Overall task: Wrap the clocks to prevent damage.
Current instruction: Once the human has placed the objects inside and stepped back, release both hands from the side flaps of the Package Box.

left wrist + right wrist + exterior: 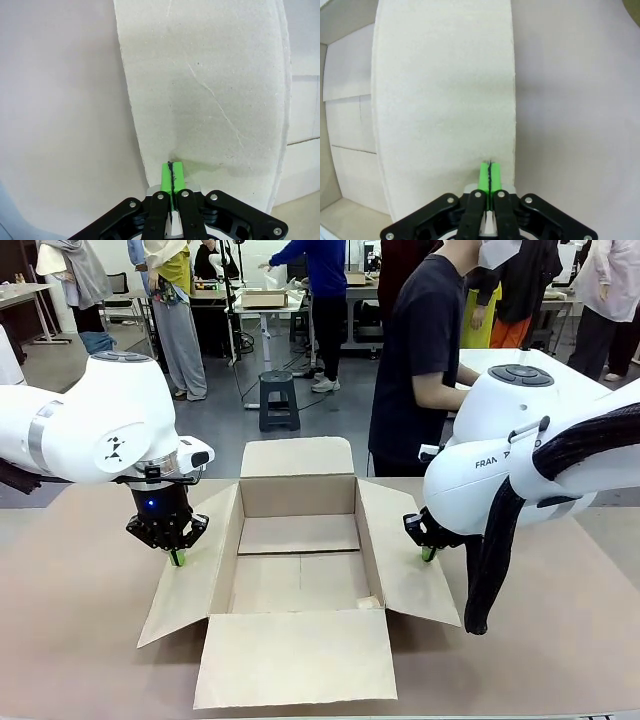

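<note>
Cardboard box (pixel 298 495): I see it open-topped at the centre of the table (pixel 80 620), all four flaps open, its bare floor showing.
Far flap (pixel 298 457): stands up at 12 o'clock from the box, towards the person (pixel 420 360).
Near flap (pixel 295 670): spread flat at 6 o'clock, towards my side of the table.
Left flap (pixel 195 570): slopes down and outward at 9 o'clock.
Right flap (pixel 405 560): slopes down and outward at 3 o'clock.
Left gripper (pixel 177 558): points down at 9 o'clock of the box, clenched with nothing between the fingers. Its tips sit at the left flap near the outer edge. In my left wrist view the green pads (pixel 166 175) are pressed together against the flap's pale surface.
Right gripper (pixel 428 553): points down at 3 o'clock of the box, likewise clenched and holding nothing. Its tips sit at the right flap close to the outer edge. My right wrist view shows the pads (pixel 484 175) closed on each other.
Person: stands at about 1 o'clock beyond the table, turned sideways to me.
</note>
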`<state>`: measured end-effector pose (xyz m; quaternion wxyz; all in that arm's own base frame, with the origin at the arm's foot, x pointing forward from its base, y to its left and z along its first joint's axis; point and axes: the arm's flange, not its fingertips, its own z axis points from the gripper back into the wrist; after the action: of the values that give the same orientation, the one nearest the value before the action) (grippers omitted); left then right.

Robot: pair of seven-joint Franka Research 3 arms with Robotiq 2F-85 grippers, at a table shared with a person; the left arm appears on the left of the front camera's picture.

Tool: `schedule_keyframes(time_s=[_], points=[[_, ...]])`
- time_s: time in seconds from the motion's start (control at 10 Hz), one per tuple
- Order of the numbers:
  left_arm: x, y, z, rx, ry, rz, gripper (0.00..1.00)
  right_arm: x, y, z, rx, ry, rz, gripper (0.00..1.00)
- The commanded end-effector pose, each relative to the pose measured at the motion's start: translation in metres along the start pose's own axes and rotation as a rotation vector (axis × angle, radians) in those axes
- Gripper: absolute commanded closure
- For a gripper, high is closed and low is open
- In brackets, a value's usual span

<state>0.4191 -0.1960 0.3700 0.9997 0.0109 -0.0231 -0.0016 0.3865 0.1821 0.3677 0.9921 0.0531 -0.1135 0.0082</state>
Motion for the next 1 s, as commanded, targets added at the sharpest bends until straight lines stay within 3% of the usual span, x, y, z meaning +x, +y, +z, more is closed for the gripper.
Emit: schedule_keyframes(time_s=[0.0, 0.9], points=[[-0.0010, 0.0003, -0.0007, 0.004, 0.007, 0.000, 1.00, 0.0015, -0.0019, -0.0003, -0.012, -0.011, 0.008, 0.99], [-0.0010, 0.0003, -0.0007, 0.004, 0.007, 0.000, 1.00, 0.0015, -0.0019, -0.0003, -0.012, -0.011, 0.008, 0.99]])
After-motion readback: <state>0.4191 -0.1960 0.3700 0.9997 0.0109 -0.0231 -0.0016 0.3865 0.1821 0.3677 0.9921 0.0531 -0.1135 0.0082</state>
